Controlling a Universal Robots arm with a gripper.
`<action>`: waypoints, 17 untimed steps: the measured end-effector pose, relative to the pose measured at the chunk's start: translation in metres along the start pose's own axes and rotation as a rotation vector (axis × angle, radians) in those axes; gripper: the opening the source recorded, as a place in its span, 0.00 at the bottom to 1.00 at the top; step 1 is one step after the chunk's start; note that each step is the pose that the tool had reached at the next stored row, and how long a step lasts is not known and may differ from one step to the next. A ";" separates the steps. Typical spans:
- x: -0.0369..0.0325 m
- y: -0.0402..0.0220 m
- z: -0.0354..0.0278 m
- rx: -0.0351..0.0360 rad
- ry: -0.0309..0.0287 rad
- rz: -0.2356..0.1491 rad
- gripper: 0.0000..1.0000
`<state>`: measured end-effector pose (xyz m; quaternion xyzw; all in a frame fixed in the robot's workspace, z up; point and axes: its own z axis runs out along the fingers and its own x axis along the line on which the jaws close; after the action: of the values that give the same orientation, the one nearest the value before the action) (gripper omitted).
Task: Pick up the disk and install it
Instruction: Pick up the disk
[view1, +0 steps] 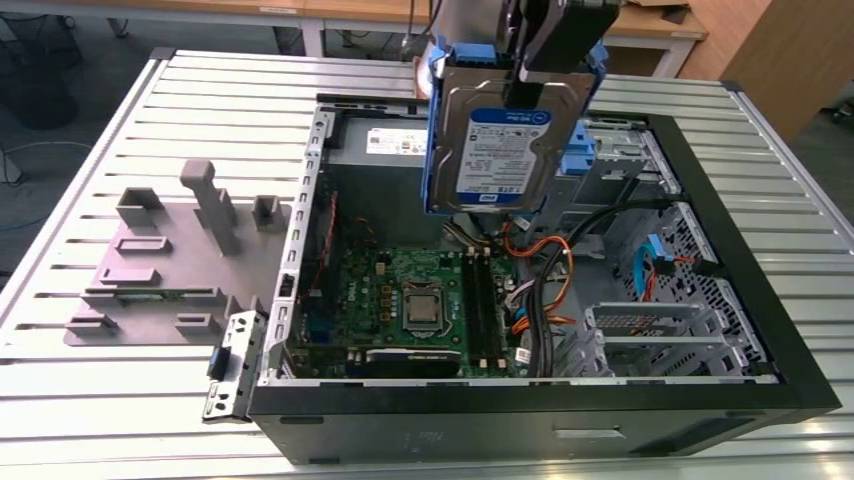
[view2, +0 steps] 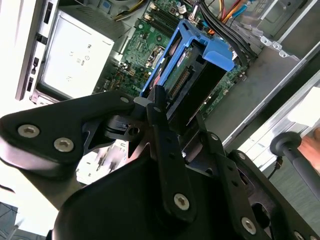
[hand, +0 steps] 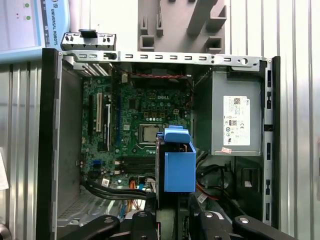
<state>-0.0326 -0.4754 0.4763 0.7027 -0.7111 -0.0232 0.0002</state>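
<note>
The disk (view1: 505, 150) hangs upright above the open computer case (view1: 767, 350), its white-and-blue label facing the exterior camera and blue rails along its sides. My gripper (view1: 537, 72) is shut on its top edge. In the second wrist view the black fingers (view2: 161, 125) clamp the disk (view2: 197, 62) over the motherboard. In the first wrist view the disk's blue handle end (hand: 179, 165) faces up towards the camera, just ahead of my gripper (hand: 172, 220).
A grey power-supply box (view1: 380, 145) with a white sticker sits at the case's back. Metal drive bays (view1: 667, 270), a blue latch (view1: 577, 160) and loose cables lie on the exterior view's right. A grey fixture plate (view1: 160, 270) stands outside the case on the left.
</note>
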 end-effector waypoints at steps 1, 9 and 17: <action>0.0012 0.0000 0.0000 0.0000 0.0000 0.000 0.35; 0.0114 -0.0001 -0.0003 0.0000 0.0000 0.000 0.35; 0.0220 -0.0003 -0.0006 0.0000 0.0001 0.000 0.35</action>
<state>-0.0326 -0.4973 0.4762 0.7027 -0.7111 -0.0232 0.0003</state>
